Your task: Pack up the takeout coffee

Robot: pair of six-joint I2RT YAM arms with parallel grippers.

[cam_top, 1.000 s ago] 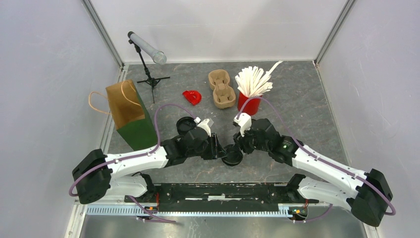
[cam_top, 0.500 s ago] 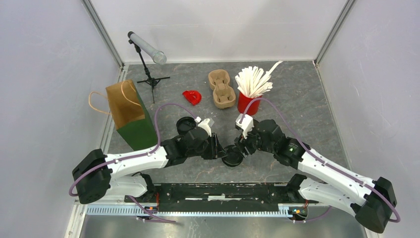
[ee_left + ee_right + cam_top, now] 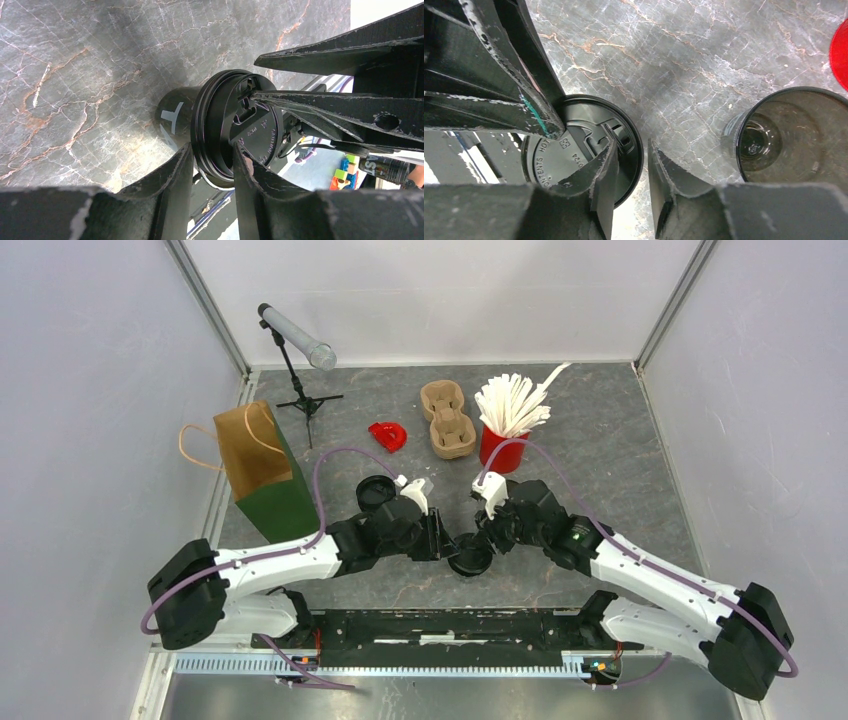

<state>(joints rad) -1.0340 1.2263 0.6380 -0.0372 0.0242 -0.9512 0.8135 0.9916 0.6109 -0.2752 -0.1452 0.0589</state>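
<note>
A black lid (image 3: 574, 150) sits near the marbled surface's (image 3: 704, 55) edge, its rim between the right gripper's (image 3: 631, 150) two fingers. The left gripper (image 3: 559, 121) touches its top. An open cup (image 3: 784, 140) stands apart.

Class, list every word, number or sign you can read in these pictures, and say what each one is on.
"CONTENTS HOT": on the black lid.
White "T" shape: on the black cup, on its side.
Other raised lid marks: a number ending in "24"; the rest too blurred to read.
</note>
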